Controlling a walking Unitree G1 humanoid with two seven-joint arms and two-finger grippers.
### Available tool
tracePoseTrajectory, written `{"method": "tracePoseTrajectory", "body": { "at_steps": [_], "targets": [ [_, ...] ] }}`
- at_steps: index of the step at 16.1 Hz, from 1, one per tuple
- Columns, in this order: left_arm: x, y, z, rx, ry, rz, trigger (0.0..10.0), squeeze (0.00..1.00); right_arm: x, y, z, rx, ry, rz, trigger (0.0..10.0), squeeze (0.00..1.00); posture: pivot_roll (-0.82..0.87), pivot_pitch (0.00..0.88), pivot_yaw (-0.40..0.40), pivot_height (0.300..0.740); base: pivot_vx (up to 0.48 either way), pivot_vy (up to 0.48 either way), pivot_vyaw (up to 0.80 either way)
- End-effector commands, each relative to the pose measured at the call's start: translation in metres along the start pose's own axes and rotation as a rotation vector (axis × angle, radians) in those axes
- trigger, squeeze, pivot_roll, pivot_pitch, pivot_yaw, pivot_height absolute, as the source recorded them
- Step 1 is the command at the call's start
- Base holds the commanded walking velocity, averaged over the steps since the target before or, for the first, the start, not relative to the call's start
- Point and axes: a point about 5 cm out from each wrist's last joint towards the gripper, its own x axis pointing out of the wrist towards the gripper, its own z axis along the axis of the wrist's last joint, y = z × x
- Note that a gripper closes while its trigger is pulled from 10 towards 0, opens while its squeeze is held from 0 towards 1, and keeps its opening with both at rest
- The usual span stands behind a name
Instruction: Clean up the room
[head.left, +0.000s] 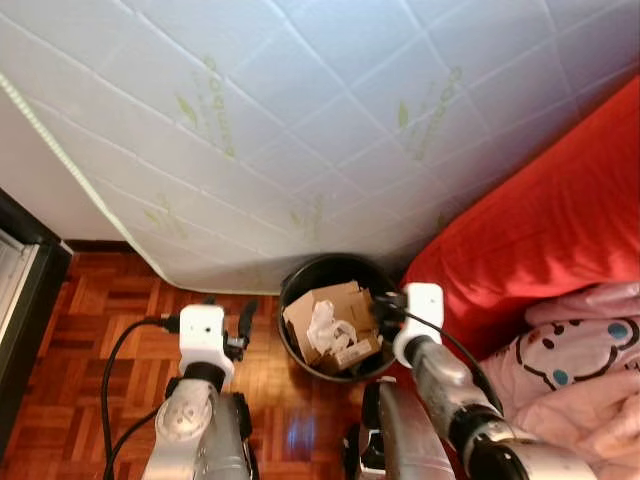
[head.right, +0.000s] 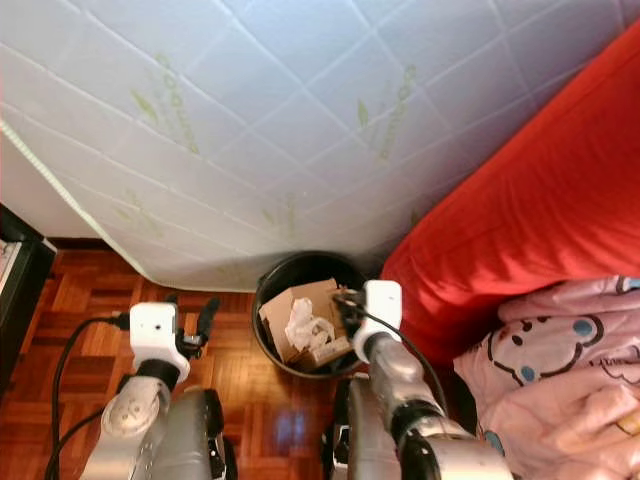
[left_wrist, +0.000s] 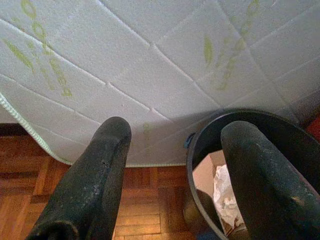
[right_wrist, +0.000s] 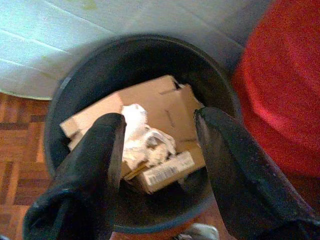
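Right gripper (right_wrist: 160, 150) over bin (right_wrist: 75, 80), jaws apart, empty; paper (right_wrist: 147, 137) below, between them. Drop looks done. Left gripper (left_wrist: 175, 170) apart, idle beside bin. Next: find more litter.

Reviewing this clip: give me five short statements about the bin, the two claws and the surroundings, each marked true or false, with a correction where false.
1. The black bin holds cardboard and crumpled paper. True.
2. The right claw grips a piece of cardboard. False: it is open above the bin, holding nothing.
3. The left claw is open, beside the bin. True.
4. The bin stands on carpet. False: it stands on a wooden parquet floor.
5. A red cover lies on the robot's right. True.
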Motion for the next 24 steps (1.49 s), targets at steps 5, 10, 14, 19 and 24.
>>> {"method": "tracePoseTrajectory", "body": {
  "at_steps": [5, 10, 14, 19, 24],
  "targets": [
    [0.000, 0.017, -0.041, -0.015, 0.186, 0.052, 10.0, 0.00, -0.016, -0.026, -0.032, 0.031, 0.076, -0.092, 10.0, 0.00, 0.02, 0.213, -0.086, 0.698, 0.000, 0.000, 0.00],
    [-0.006, 0.018, -0.075, -0.038, 0.352, 0.065, 10.0, 0.00, -0.036, -0.047, -0.065, 0.037, 0.175, -0.167, 10.0, 0.00, 0.01, 0.132, -0.074, 0.738, 0.000, 0.000, 0.00],
    [-0.024, 0.018, -0.107, 0.000, 0.565, 0.043, 10.0, 0.00, -0.055, -0.060, -0.093, -0.003, 0.287, -0.216, 10.0, 0.00, 0.01, 0.054, -0.051, 0.738, 0.000, 0.000, 0.00],
    [-0.037, 0.029, -0.120, 0.038, 0.673, 0.056, 10.0, 0.00, -0.066, -0.067, -0.108, 0.040, 0.336, -0.285, 10.0, 0.00, -0.01, 0.000, -0.004, 0.738, 0.000, 0.000, 0.00],
    [-0.055, 0.023, -0.135, 0.027, 0.765, 0.051, 10.0, 0.00, -0.081, -0.067, -0.130, -0.033, 0.416, -0.258, 10.0, 0.00, -0.04, 0.000, -0.001, 0.738, 0.000, 0.000, 0.00]
  ]
}}
